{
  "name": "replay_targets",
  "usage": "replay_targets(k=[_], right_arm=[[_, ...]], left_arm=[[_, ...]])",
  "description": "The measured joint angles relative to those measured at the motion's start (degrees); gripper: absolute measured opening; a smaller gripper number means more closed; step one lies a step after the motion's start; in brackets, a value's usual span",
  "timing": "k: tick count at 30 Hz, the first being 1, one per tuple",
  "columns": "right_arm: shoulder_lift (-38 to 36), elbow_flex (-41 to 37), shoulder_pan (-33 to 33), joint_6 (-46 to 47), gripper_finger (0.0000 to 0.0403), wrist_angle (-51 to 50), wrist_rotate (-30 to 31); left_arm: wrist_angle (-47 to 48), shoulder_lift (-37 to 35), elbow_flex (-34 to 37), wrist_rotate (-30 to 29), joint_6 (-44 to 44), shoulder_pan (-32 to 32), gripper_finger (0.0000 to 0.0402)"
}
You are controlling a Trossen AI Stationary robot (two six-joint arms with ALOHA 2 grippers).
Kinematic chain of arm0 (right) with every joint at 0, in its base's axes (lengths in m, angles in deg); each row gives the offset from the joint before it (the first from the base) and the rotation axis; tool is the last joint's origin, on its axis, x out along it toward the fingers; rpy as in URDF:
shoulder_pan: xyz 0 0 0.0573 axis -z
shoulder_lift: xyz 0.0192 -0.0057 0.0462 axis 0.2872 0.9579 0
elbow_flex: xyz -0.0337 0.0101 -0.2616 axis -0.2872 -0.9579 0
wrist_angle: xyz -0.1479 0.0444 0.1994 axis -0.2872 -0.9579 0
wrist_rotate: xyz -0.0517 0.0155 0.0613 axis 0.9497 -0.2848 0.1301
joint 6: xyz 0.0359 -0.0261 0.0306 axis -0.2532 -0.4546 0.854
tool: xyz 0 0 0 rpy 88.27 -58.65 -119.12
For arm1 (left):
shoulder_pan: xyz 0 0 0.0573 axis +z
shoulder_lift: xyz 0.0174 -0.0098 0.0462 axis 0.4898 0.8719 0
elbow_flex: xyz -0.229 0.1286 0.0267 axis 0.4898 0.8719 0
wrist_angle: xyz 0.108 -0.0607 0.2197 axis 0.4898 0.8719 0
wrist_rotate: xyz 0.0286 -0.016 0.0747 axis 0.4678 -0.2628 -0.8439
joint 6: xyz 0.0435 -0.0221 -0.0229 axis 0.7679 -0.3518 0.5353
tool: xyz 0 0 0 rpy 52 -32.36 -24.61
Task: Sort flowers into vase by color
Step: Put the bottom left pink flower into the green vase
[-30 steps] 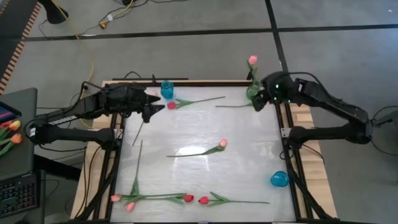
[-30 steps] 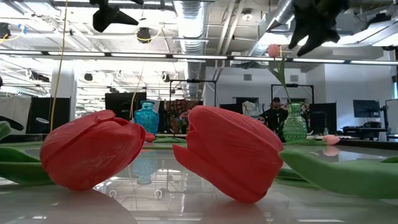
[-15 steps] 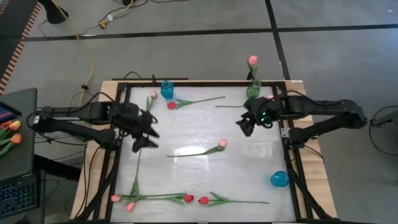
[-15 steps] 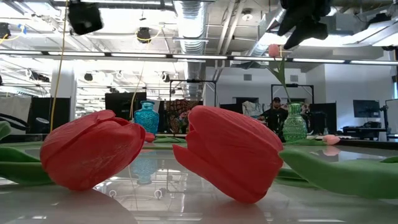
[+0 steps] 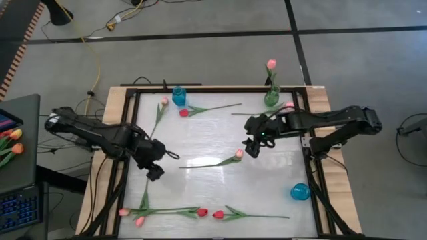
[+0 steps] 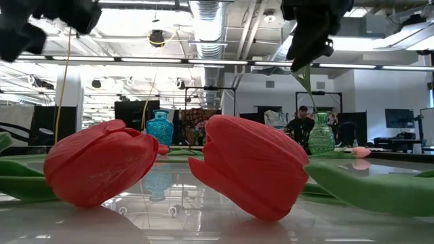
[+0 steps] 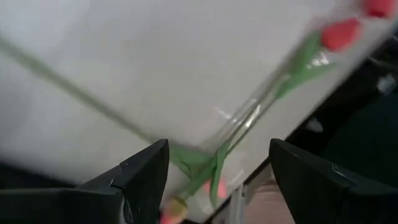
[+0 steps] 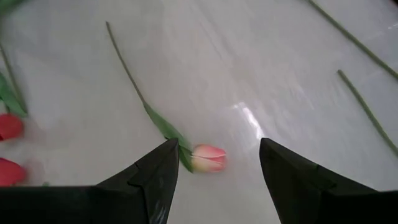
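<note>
1. The right tool (image 5: 251, 148) hangs over the middle of the white bench (image 5: 260, 180), fingers spread apart and holding nothing; in the right wrist view a pink tulip (image 8: 208, 158) lies between its two dark fingers (image 8: 155, 180), its stem running away across the bench
2. From above, that same pink tulip (image 5: 238, 154) lies just beside the right tool, near the bench's centre
3. The left tool (image 5: 156, 173) is over the left part of the bench, fingers wide apart and empty, above a long green stem (image 5: 148, 175)
4. Along the near edge lie two pink tulips (image 5: 131, 216) and two red tulips (image 5: 210, 213), the red ones filling the low view
5. Near the far edge lie a red tulip (image 5: 185, 113) and a pale pink tulip (image 5: 164, 101), beside a blue vase (image 5: 179, 97)
6. A green vase (image 5: 271, 97) at the far right holds one pink flower (image 5: 271, 64)
7. A second blue vase (image 5: 299, 193) stands near the right edge
</note>
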Motion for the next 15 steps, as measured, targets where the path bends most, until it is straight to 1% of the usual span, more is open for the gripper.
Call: replay_targets(k=[3,7,9,11,15], right_arm=[[1.3,0.0,0.0,-1.3,0.0249,0.6,-1.1],[1.9,0.0,0.0,-1.6,0.0249,0.7,-1.3],[2.0,0.0,0.0,-1.9,0.0249,0.6,-1.3],[1.9,0.0,0.0,-2.9,0.0249,0.8,-1.3],[1.8,0.0,0.0,-3.1,0.0249,0.5,-2.3]], left_arm=[[2.2,3.4,0.0,1.9,-6.8,-1.9,0.0265],[7.4,7.6,0.1,2.9,-9.1,-4.0,0.0265],[7.5,8.7,1.4,2.9,-9.2,-4.2,0.0265],[4.8,8.8,4.2,3.3,-9.9,-4.2,0.0265],[-3.3,7.8,11.6,4.4,-14.0,-4.7,0.0265]])
